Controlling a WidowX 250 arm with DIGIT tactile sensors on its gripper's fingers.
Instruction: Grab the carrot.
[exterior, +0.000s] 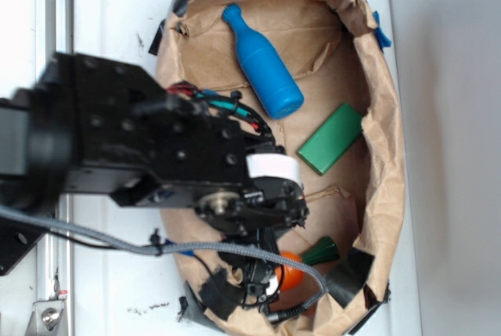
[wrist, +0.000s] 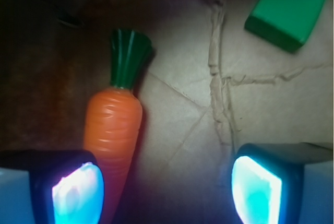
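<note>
Wrist view: the carrot (wrist: 114, 130) is seen lying on crumpled brown paper (wrist: 188, 109), its dark green top (wrist: 128, 57) pointed away from the camera and its orange body running down toward the lower left. The tool (wrist: 167, 185) is held wide open, with nothing gripped; 2 fingers are seen at the bottom corners, the left one (wrist: 75, 190) and the right one (wrist: 258, 187), each glowing pale blue. The carrot's narrow end is overlapped by the left finger at that finger's inner edge, while the right finger is well apart from it, so the carrot is not centred in the gap. Contact between finger and carrot cannot be told. A green block (wrist: 289, 7) is seen in the upper right corner, lying flat on the paper, well apart from the carrot.

In the exterior view, the paper is shown as an open bag (exterior: 383, 156) laid on a white surface (exterior: 117, 7). The black arm (exterior: 156, 156) is stretched over it, and the tool (exterior: 262, 281) is lowered at the near end, where the carrot (exterior: 293, 269) is partly hidden beneath it. A blue bottle (exterior: 262, 62) is laid on its side at the far end, with the block (exterior: 330, 139) between bottle and carrot.
</note>
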